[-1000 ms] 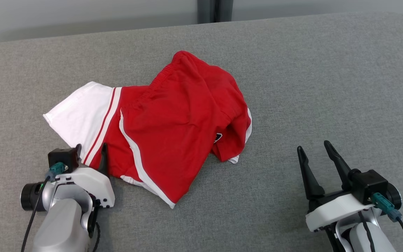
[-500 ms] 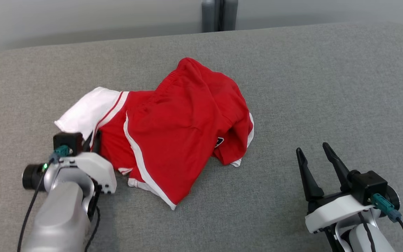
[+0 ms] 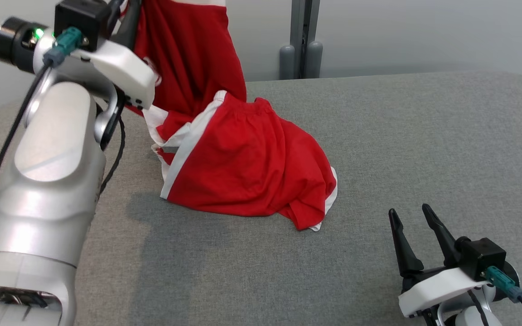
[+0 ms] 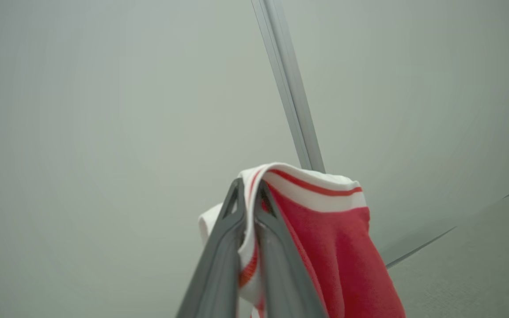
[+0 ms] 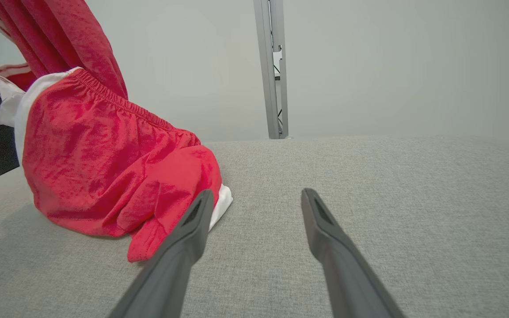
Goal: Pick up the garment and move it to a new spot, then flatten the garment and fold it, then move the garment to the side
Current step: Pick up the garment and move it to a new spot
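The garment [image 3: 243, 167] is red with white trim. It hangs from my left gripper [image 3: 123, 11], raised high at the top left, and a separate pair of red shorts with white trim rests bunched on the grey surface. In the left wrist view my left gripper [image 4: 249, 187] is shut on the garment's [image 4: 334, 238] white-and-red striped hem. My right gripper [image 3: 408, 215] sits low at the lower right, open and holding nothing. In the right wrist view my right gripper [image 5: 256, 196] points past the shorts [image 5: 104, 168], whose corner lies by the left finger.
The grey padded surface [image 3: 424, 145] stretches wide to the right and front of the garment. A pale wall with a metal post [image 3: 304, 36] stands behind its far edge. The left forearm [image 3: 48, 181] rises along the left side.
My left gripper shut on the garment's hem and lifted it high, dragging the cloth up and toward the back. The head camera tilted up. The right gripper stayed put.
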Controlling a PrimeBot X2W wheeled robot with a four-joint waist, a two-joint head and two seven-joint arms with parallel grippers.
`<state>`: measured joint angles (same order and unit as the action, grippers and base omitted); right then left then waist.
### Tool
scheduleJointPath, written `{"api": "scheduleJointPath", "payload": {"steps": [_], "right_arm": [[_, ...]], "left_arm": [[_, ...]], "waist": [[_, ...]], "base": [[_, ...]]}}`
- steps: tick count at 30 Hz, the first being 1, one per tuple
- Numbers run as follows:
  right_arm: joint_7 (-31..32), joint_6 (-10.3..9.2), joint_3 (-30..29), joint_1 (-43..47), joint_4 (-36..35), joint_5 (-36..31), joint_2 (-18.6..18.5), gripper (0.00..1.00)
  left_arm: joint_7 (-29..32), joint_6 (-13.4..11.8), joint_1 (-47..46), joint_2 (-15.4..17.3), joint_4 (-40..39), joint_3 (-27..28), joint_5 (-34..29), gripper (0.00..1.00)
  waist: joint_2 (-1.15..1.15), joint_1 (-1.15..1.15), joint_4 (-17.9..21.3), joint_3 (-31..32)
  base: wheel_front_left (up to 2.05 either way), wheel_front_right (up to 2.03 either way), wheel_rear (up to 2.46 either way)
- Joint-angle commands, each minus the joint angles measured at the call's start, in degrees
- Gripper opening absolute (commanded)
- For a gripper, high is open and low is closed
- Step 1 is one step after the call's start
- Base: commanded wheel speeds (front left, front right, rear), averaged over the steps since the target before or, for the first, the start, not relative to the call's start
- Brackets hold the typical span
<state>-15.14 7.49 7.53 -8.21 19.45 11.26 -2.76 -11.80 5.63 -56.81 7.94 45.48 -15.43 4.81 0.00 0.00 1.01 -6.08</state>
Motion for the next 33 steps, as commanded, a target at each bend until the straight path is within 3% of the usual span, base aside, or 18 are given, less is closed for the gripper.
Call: {"api": "scheduleJointPath", "payload": {"steps": [1,9,20,27,33], "right_arm": [[0.0,0.01,-0.4,0.5,0.0,0.6,-0.3,1.0],[0.0,0.01,-0.9,0.4,-0.8,1.4,-0.3,1.0],[0.0,0.01,-2.2,-0.1,-0.9,-0.3,-0.3,1.0],[0.0,0.01,-2.4,-0.8,-0.9,-1.1,-0.3,1.0],[0.0,0.01,-1.9,-2.3,-1.1,-1.8,-0.3,1.0]], "left_arm": [[1.7,0.2,-2.1,1.0,-1.4,-0.1,-0.3,0.0],[5.0,-1.6,-4.0,6.6,-4.6,3.4,1.3,0.0],[4.6,-4.9,-0.2,15.2,-9.2,9.9,4.2,0.0],[5.2,-5.8,0.9,17.7,-11.2,11.3,5.0,0.0],[4.9,-7.2,2.8,20.6,-7.7,13.2,5.6,0.0]], "waist": [[0.0,0.0,-0.4,0.3],[0.0,0.0,-1.9,-0.8],[0.0,0.0,-7.1,-2.5],[0.0,0.0,-9.8,-3.7],[0.0,0.0,-10.0,-5.9]], "base": [[0.0,0.0,0.0],[0.0,0.0,0.0],[0.0,0.0,0.0],[0.0,0.0,0.0],[0.0,0.0,0.0]]}}
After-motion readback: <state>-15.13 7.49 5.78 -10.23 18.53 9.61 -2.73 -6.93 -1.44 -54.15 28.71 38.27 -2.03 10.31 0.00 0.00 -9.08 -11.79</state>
